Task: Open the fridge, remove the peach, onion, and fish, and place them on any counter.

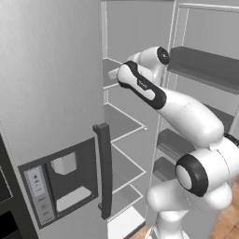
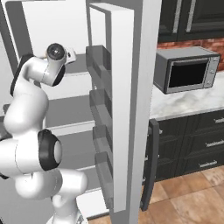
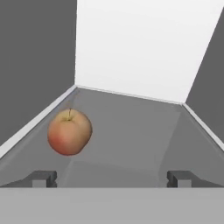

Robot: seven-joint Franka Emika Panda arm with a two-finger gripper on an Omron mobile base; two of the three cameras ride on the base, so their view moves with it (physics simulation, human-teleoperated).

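Peach (image 3: 69, 132) sits on the fridge shelf (image 3: 131, 131) ahead of the gripper (image 3: 112, 178), jaws spread wide — round, light, likely bruisable, so pinch gently across its middle.

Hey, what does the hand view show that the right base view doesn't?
Hand view: a peach lying on a grey fridge shelf, left of centre, ahead of the gripper with its fingertips spread wide.

Right base view: a microwave on the counter, and the open door's bins.

Both: the fridge interior.
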